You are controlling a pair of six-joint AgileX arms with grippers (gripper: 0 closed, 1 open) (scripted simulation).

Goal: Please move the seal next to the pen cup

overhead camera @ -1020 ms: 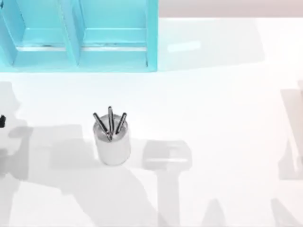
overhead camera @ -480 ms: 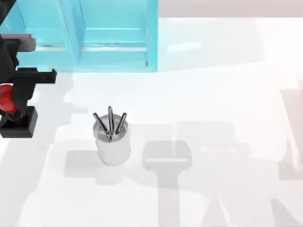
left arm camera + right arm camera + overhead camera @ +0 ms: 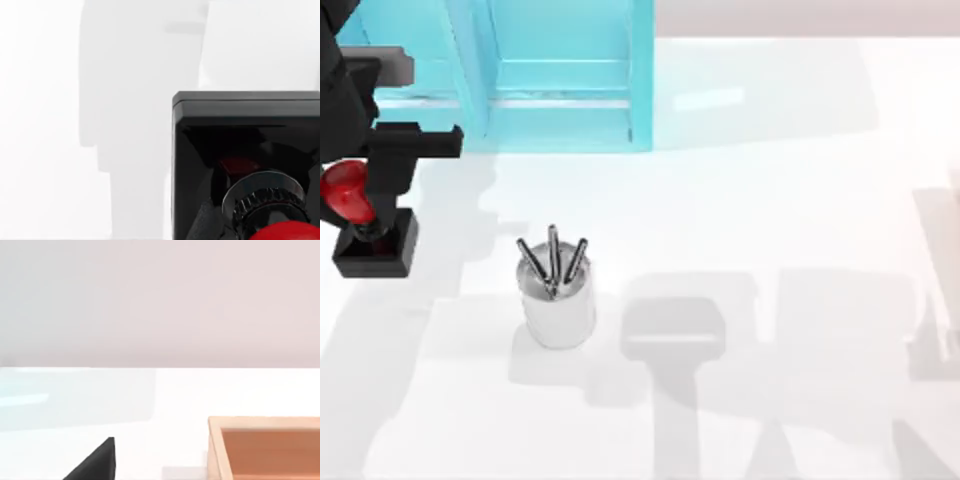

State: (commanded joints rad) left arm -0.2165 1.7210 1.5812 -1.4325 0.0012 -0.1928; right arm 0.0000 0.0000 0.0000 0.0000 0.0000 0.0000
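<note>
Open white table [image 3: 800,200] right of pen cup [image 3: 558,305]; turquoise shelf [image 3: 560,90] behind.

Seal [image 3: 365,225] — red knob, black base (cup [image 3: 558,305] silver).

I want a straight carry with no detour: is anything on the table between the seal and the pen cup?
Nothing visible. The left hand holds the seal at the top view's left edge, and the stretch of white table from there to the pen cup carries only shadows. The blue shelf unit stands farther back, off that line.

A white surface [image 3: 800,200] with soft grey shadows; a blue shelf [image 3: 560,80] stands at the back, maybe see-through.
</note>
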